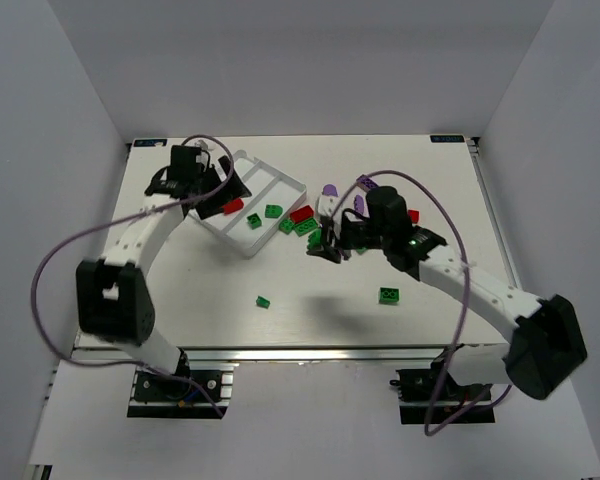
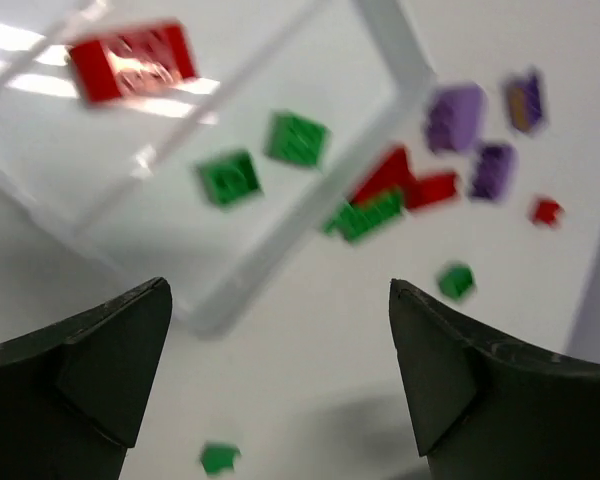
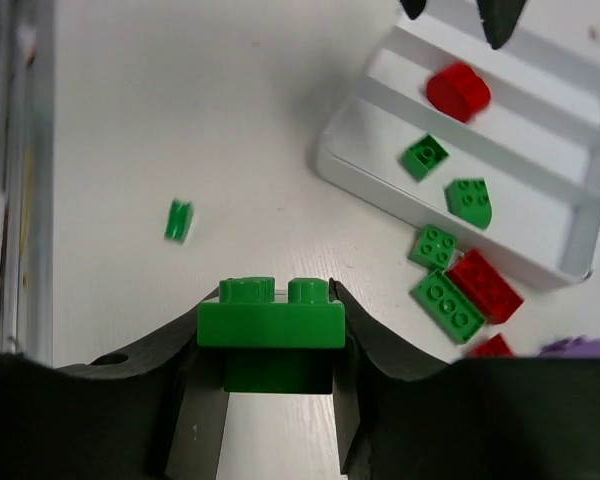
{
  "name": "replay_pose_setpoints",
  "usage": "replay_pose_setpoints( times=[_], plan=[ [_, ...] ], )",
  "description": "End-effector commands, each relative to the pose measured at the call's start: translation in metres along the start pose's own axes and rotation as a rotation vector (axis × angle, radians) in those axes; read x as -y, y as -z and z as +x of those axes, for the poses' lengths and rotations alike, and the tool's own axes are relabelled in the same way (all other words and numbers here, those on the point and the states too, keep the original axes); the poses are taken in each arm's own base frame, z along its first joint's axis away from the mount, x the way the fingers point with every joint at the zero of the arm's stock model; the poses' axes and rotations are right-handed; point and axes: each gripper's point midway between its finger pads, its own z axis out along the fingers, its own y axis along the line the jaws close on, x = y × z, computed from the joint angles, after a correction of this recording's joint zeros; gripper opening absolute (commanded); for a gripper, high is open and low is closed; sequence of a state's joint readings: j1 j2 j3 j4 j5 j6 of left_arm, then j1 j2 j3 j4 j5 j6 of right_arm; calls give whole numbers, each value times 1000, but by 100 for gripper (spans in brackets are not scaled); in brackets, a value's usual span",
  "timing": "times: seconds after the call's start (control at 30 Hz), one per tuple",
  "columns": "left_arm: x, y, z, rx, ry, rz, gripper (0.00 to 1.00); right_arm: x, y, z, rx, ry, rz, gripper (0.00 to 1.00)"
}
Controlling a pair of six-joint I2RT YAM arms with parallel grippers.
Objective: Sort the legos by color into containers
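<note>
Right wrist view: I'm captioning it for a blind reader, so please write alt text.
The right hand grips a green lego above the white table. At upper right sits the white tray, two green legos in its nearest compartment and a red lego in the next; more legos lie loose beside it.

Open table (image 1: 320, 322) along the near edge, bar two stray green bricks (image 1: 389, 295); legos (image 1: 302, 214) crowding the tray's (image 1: 276, 170) right side.

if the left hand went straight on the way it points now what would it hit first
Probably the outer wall of the white tray, or the bare table just beside it; depth is hard to judge. The left hand is open and holds nothing.
</note>
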State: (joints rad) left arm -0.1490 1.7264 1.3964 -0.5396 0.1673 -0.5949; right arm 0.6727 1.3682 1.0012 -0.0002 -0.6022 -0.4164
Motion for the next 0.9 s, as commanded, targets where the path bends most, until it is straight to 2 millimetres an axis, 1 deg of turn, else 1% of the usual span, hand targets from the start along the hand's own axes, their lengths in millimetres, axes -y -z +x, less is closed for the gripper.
replay_pose_setpoints(
  times=[0.0,0.03,0.07,0.13,0.17,0.2,0.23,0.27,0.33,0.37,0.53,0.57,0.6,0.63,0.67,0.7,0.73,0.87],
  plan=[
    [71,98,25,83,-90,427,98,-38,23,-9,91,476,-148,0],
    [85,116,19,115,-98,494,98,-37,23,-6,83,493,-142,0],
    [79,111,43,66,-77,513,98,-37,24,-4,76,500,-142,0],
    [88,124,62,38,-45,589,98,-38,23,-1,68,521,-144,0],
    [102,139,70,59,-74,654,98,-36,21,3,50,526,-133,0],
    [101,138,82,39,-74,658,98,-39,17,4,40,537,-138,0],
    [104,141,88,39,-83,669,98,-38,16,5,28,547,-132,0],
    [114,147,99,28,-112,693,98,-35,14,6,8,559,-113,0],
    [116,147,110,20,-147,680,98,-35,9,5,2,566,-107,0],
    [121,148,119,10,-169,682,98,-32,8,5,-9,559,-90,0],
    [124,150,131,20,-206,649,98,-28,3,-3,-11,481,-74,0],
    [123,149,133,19,-206,646,98,-31,2,-8,8,457,-90,0],
    [122,149,136,15,-203,649,98,-33,1,-9,11,396,-102,0],
    [125,152,134,26,-197,669,98,-35,1,-17,26,374,-117,0],
    [124,151,139,14,-194,683,98,-44,1,-19,40,335,-160,0],
    [125,152,140,12,-189,696,98,-47,1,-21,51,308,-174,0],
    [129,158,139,24,-182,727,98,-51,3,-27,69,252,-189,0],
    [132,166,142,23,-176,774,98,-57,4,-40,103,154,-218,0]
  ],
)
